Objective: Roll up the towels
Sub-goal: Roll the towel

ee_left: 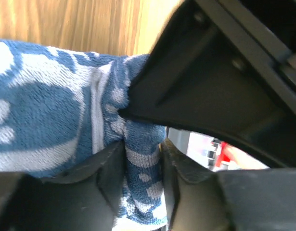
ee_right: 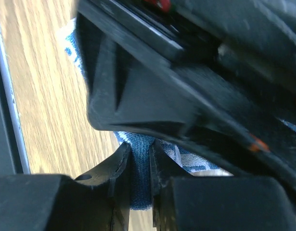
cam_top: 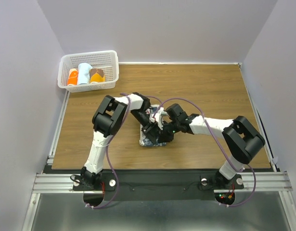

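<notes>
While the left gripper (ee_left: 143, 178) and the right gripper (ee_right: 140, 180) each pinch a bit of the towel (ee_left: 46, 115) between their fingers, they should turn together, slowly, keeping it tight so the roll comes out even and does not flop open.

Top cam: fixed, high behind the arm bases, looks down and forward over the whole brown wooden table (cam_top: 210, 86). It sits far out, so the navy-blue pale-printed cloth towel (cam_top: 148, 140) is tiny at centre.
Left wrist cam: almost on that towel, black left fingers (ee_left: 107, 175) along frame bottom, black bulk of the other arm (ee_left: 225, 82) filling upper right.
Right wrist cam: equally close, black right fingers (ee_right: 114, 178) at bottom, tabletop off left, probably rolled sideways.
All three overlap on the towel; both wrist cams also catch table wood.
</notes>
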